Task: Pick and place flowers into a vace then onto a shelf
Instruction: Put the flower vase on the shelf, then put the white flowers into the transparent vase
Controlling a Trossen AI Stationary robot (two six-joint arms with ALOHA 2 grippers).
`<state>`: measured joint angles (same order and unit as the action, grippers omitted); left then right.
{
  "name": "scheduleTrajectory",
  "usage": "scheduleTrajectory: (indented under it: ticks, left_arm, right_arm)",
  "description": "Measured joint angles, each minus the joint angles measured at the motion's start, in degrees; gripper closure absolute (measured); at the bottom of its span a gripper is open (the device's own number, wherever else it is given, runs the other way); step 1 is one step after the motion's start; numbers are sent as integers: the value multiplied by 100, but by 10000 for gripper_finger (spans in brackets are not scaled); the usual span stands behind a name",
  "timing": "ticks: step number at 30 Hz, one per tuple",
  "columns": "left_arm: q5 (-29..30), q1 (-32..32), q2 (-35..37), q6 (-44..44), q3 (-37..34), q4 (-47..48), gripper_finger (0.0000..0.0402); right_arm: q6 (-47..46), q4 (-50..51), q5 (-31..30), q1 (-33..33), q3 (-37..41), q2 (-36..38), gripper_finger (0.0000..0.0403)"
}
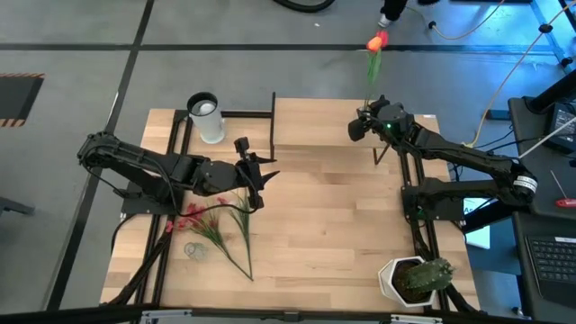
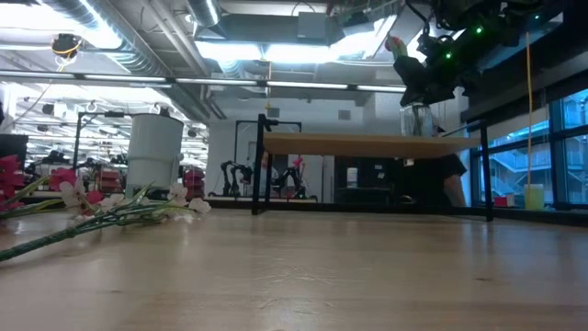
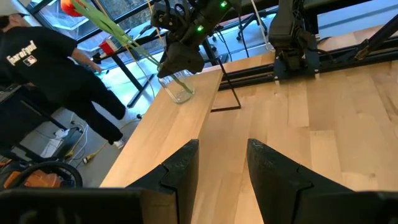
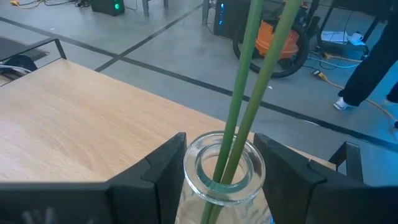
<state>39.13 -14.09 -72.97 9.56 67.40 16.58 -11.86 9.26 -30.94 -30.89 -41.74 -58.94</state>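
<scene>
Up on the shelf (image 1: 324, 121) stands the glass vase (image 4: 224, 168) with two tulip stems (image 4: 249, 93) already in it, so that part looks done. A good bunch of flowers (image 1: 216, 229) waits on the tabletop (image 1: 333, 225), so plenty seems left to do. The right gripper (image 4: 225, 171) clasps the vase at its neck, fingers on either side of the glass. The left gripper (image 3: 222, 165) hovers above the loose flowers, fingers parted, holding nothing — ready, I'd judge, for the next stem.
</scene>
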Motion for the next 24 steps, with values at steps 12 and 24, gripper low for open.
scheduleTrajectory:
  ticks: [12, 24]
  left_arm:
    - [0, 0, 0, 0, 0, 0, 272]
    - [0, 0, 0, 2, 0, 0, 272]
  right_arm:
    - [-141, 81, 91, 0, 0, 0, 214]
    - [-571, 364, 174, 2, 16, 173, 100]
